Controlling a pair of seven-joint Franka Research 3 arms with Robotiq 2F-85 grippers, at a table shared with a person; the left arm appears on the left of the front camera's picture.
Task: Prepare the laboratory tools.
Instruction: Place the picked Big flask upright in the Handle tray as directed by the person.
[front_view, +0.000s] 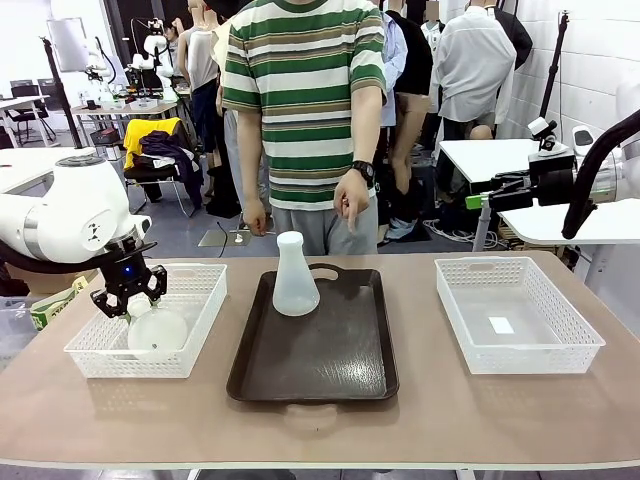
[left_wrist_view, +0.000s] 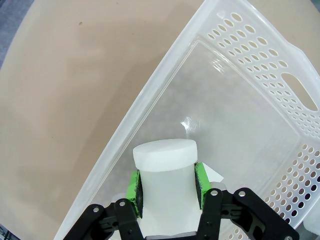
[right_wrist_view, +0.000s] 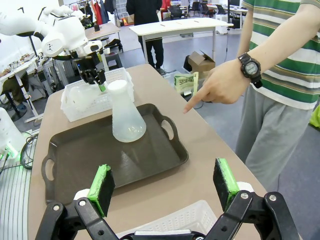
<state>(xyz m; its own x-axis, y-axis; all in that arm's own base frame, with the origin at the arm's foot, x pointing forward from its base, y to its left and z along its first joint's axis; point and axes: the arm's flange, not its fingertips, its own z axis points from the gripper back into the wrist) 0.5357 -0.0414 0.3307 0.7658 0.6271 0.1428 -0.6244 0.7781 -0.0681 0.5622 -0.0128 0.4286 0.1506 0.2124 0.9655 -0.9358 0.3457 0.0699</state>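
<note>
While clamped, left hand (left_wrist_view: 167, 192) grips flask neck (left_wrist_view: 165, 172)

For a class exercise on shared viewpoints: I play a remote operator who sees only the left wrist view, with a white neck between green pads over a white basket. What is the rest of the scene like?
Observer: The left claw holds a flask by its neck, tilted, its wide base low inside the left basket.
Operator: Is there another flask?
Observer: Yes, a second flask stands upright at the far end of the dark tray.
Operator: And the person?
Observer: The person's hand points a finger down towards the tray.
Operator: The other arm?
Observer: The right claw is open, holding nothing, above the right basket.
</note>
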